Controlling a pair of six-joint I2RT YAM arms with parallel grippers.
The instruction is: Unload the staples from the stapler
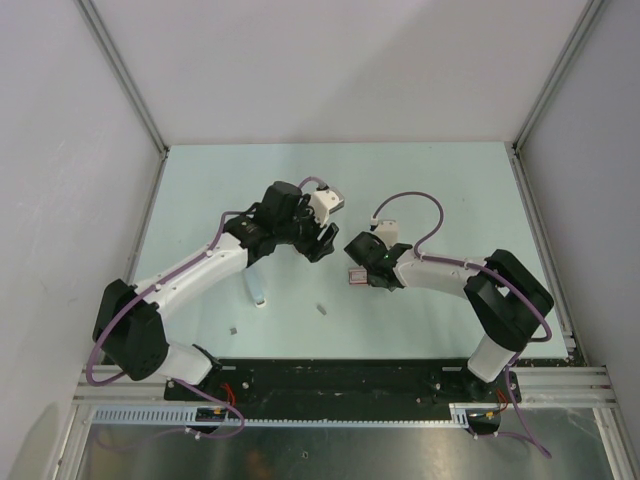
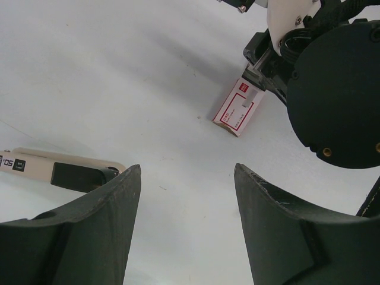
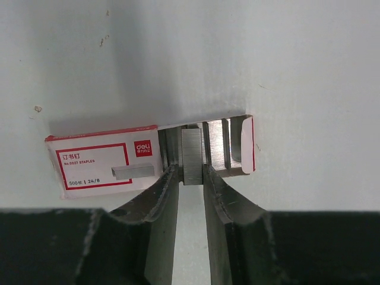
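Note:
My right gripper is slightly open around a ribbed silvery strip of staples, at the open end of the little red-and-white staple box. More strips lie inside the box. From above, the right gripper sits over the box at mid-table. My left gripper is open and empty, hovering just left of the box. The cream stapler lies on the table to its left, also in the top view. Two loose staple bits lie nearer the front.
The pale table is enclosed by white walls with metal frame posts at the back corners. The two arms' wrists are close together near the table's middle. A black base rail runs along the near edge.

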